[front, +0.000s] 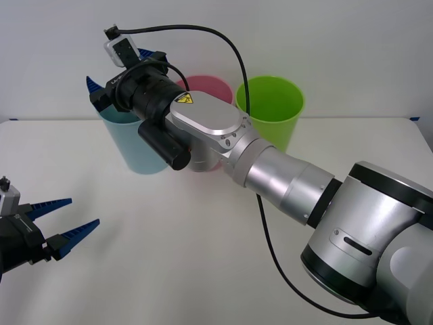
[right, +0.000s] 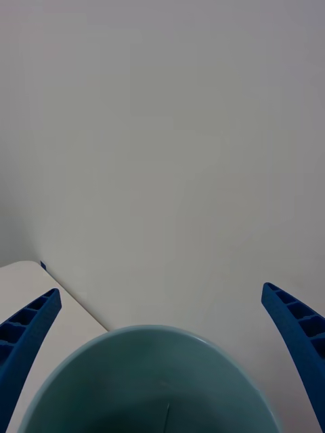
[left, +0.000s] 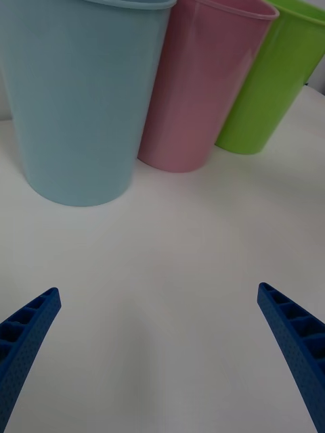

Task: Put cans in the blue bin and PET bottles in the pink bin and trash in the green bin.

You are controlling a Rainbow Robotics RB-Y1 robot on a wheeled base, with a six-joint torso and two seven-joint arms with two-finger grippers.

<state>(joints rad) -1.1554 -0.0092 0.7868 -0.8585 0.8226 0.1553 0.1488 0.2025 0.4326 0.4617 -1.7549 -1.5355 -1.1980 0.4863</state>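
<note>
The right gripper (right: 162, 352) hung wide open and empty over the blue bin (front: 139, 139) (left gripper (front: 57, 227) likewise spread, empty, low over the table (front: 169, 237)), and a careless retreat risked toppling that bin.

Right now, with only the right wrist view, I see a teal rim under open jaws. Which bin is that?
Observer: The blue bin. It is the left end of a row, with the pink bin next and the green bin last.
Operator: Is the right gripper above it?
Observer: Yes, the front view shows the right gripper over its mouth.
Operator: And the left arm?
Observer: The left gripper is low over the table on the robot's left, jaws open and empty.
</note>
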